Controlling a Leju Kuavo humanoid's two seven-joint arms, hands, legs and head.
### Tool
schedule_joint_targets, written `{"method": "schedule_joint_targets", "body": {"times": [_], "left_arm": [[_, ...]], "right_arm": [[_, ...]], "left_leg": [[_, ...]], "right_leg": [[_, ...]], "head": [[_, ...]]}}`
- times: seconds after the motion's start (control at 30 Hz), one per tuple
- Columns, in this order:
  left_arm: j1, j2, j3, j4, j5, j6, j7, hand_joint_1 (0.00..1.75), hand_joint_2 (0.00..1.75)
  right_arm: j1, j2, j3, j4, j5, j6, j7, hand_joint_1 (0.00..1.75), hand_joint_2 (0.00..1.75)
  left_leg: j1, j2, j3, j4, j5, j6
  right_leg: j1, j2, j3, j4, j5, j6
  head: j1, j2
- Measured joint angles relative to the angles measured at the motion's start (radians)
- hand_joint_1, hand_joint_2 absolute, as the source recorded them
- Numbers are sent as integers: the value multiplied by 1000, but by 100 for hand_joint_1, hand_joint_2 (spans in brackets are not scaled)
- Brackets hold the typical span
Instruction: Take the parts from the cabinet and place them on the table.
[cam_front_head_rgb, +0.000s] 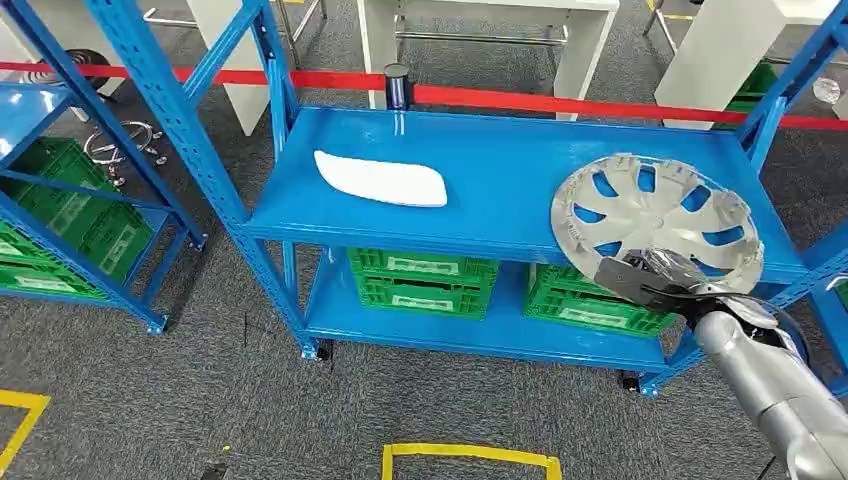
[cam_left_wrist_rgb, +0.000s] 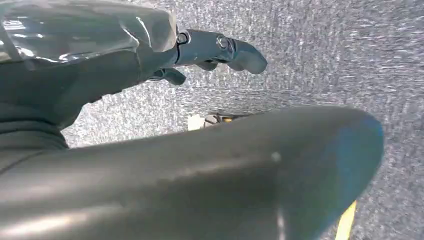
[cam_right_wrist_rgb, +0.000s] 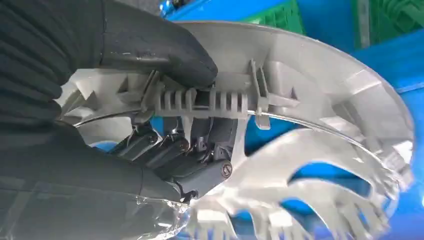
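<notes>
Right robot hand (cam_front_head_rgb: 655, 278) grips near rim of silver hubcap (cam_front_head_rgb: 655, 215), tilted over blue shelf (cam_front_head_rgb: 480, 170).

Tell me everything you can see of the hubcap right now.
The hubcap is a round silver wheel cover, plastic by its look, with curved spokes and open gaps showing the blue shelf through them. It sits at the shelf's right end, near edge raised, so it is tilted. The right robot hand grips its near rim; the right wrist view shows ribbed clips and a wire ring on its back.
</notes>
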Motion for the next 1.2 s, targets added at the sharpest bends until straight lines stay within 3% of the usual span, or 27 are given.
{"method": "schedule_joint_targets", "body": {"times": [0.07, 0.13, 0.17, 0.2, 0.27, 0.3, 0.33, 0.4, 0.43, 0.47, 0.5, 0.53, 0.6, 0.63, 0.67, 0.7, 0.77, 0.8, 0.83, 0.93, 0.97, 1.0, 1.03, 1.1, 1.13, 1.17, 1.2], "left_arm": [[-2, -1, 0, 0, 0, 0, -1, 0, 0], [-2, -2, 0, 0, 0, 0, -1, 0, 0], [-2, -2, 0, 0, 0, 0, -1, 0, 0], [-2, -3, 0, 0, 0, 0, -1, 0, 0], [-2, -5, 0, 0, 0, 3, -4, 0, 0], [-2, -6, 0, -1, 0, 7, -9, 0, 0], [-2, -5, 0, -1, 0, 8, -12, 0, 0], [0, -5, -1, -1, -2, 11, -19, 0, 0], [1, -6, -1, -1, -2, 14, -23, 0, 175], [1, -6, -2, -1, -3, 17, -29, 0, 175], [1, -8, -2, -1, -4, 18, -34, 0, 175], [0, -8, -2, -1, -6, 19, -38, 0, 175], [1, -10, -2, -1, -9, 26, -43, 0, 175], [1, -12, -3, -1, -10, 28, -44, 0, 175], [1, -13, -3, -1, -12, 29, -44, 0, 175], [1, -14, -3, -1, -13, 29, -44, 0, 175], [-1, -15, -3, -1, -20, 29, -44, 0, 175], [-2, -14, -3, -1, -21, 29, -44, 0, 175], [-5, -13, -3, -1, -23, 28, -44, 0, 175], [-9, -14, -3, -1, -28, 25, -41, 0, 175], [-12, -14, -3, -1, -31, 25, -40, 0, 175], [-13, -18, -3, -1, -32, 24, -38, 0, 175], [-15, -19, -3, -2, -38, 23, -37, 0, 175], [-18, -23, -5, -2, -45, 23, -34, 0, 175], [-19, -26, -8, -2, -49, 23, -32, 0, 175], [-21, -28, -10, -2, -54, 24, -26, 0, 175], [-22, -31, -12, -2, -58, 27, -22, 0, 175]], "right_arm": [[0, -3, -1, 0, -1, 0, -1, 171, 175], [8, -3, -1, 0, -2, 0, -1, 173, 175], [13, -3, -2, 0, -3, -1, -1, 169, 175], [16, -3, -5, 0, -4, -2, -2, 169, 175], [16, -5, -13, -5, -3, -6, -5, 175, 175], [16, -6, -17, -10, -3, -8, -6, 175, 175], [15, -7, -19, -16, -2, -14, -7, 171, 175], [22, -14, -24, -35, 0, -20, -8, 169, 175], [23, -17, -26, -47, 2, -24, -8, 168, 175], [23, -21, -30, -69, 2, -32, -9, 168, 175], [22, -27, -36, -89, 2, -41, -10, 168, 175], [21, -30, -43, -109, 2, -47, -11, 171, 175], [20, -37, -56, -154, 2, -58, -13, 169, 175], [20, -41, -62, -178, 0, -61, -13, 169, 175], [20, -46, -71, -207, -2, -66, -13, 171, 175], [20, -49, -80, -233, -4, -71, -13, 166, 175], [15, -53, -103, -290, -10, -89, -17, 168, 175], [14, -55, -116, -317, -16, -99, -18, 168, 175], [13, -55, -129, -346, -22, -108, -21, 168, 175], [15, -58, -159, -427, -33, -130, -32, 171, 175], [14, -60, -171, -453, -35, -131, -33, 169, 175], [14, -61, -183, -473, -41, -135, -35, 168, 175], [12, -62, -197, -493, -46, -144, -39, 168, 175], [18, -57, -227, -535, -66, -166, -50, 166, 175], [26, -53, -243, -557, -78, -171, -55, 166, 175], [33, -49, -256, -575, -95, -169, -63, 166, 175], [40, -45, -271, -592, -122, -162, -74, 166, 175]], "left_leg": [[-2, -1, -4, 0, 3, 5], [-4, -2, -9, 1, 3, 6], [-3, -3, -9, 2, 3, 5], [-2, -4, -9, 4, 2, 5], [2, -5, -12, 16, -4, -4], [0, -6, -18, 28, -9, -11], [-5, -7, -26, 40, -16, -17], [-2, -6, -29, 38, -13, -23], [-1, -5, -30, 38, -11, -26], [2, -6, -36, 43, -18, -31], [3, -4, -47, 66, -36, -39], [7, -4, -73, 124, -71, -46], [12, -4, -152, 290, -141, -54], [14, -4, -184, 351, -156, -56], [15, -4, -193, 360, -145, -55], [15, -3, -178, 322, -115, -53], [14, -4, -97, 145, -19, -41], [10, -8, -62, 66, 8, -31], [5, -8, -43, 49, -6, -25], [-4, -8, -49, 42, -6, -23], [-4, -7, -41, 22, 2, -14], [1, -6, -32, 6, 11, -8], [1, -7, -29, -2, 15, -2], [0, -9, -30, -2, 16, 1], [-1, -9, -30, -1, 15, 2], [-1, -10, -29, 0, 15, 1], [0, -10, -28, 1, 13, 1]], "right_leg": [[0, 2, -71, 142, -69, -11], [-2, 3, -125, 248, -114, -9], [-5, 3, -121, 243, -108, -1], [-10, 3, -93, 190, -86, 12], [-23, 0, 4, 10, -20, 39], [-29, -4, 35, -53, -10, 42], [-19, 7, 39, -56, -11, 26], [-15, 7, 35, -55, -9, 13], [-15, 8, 33, -55, -8, 8], [-26, 8, 36, -58, -4, 1], [-26, 9, 36, -58, -4, 0], [-26, 9, 36, -58, -5, -6], [-24, 9, 36, -57, -5, -7], [-23, 9, 36, -57, -5, -7], [-22, 10, 36, -57, -6, -7], [-22, 11, 37, -57, -6, -8], [-22, 15, 40, -57, -7, -8], [-22, 16, 39, -58, -7, -8], [-14, 18, 33, -57, -8, -5], [-24, 19, 27, -64, -2, 8], [-20, 19, 31, -69, -2, 16], [-23, 12, 20, -52, -16, 12], [-20, 12, -2, -5, -43, 3], [-18, 13, -75, 152, -105, -9], [-18, 13, -115, 231, -126, -7], [-18, 12, -128, 255, -124, 0], [-20, 12, -118, 228, -105, 11]], "head": [[5, 0], [5, 0], [4, 0], [5, 0], [6, 0], [6, 0], [4, 0], [4, 0], [3, 0], [4, 0], [1, 0], [-5, 0], [-5, 0], [-5, 0], [-5, 0], [-5, 0], [-5, 0], [-5, 0], [-4, 0], [-6, 0], [-6, 0], [-2, 0], [-1, 0], [0, 0], [0, 0], [0, 0], [0, 0]]}}
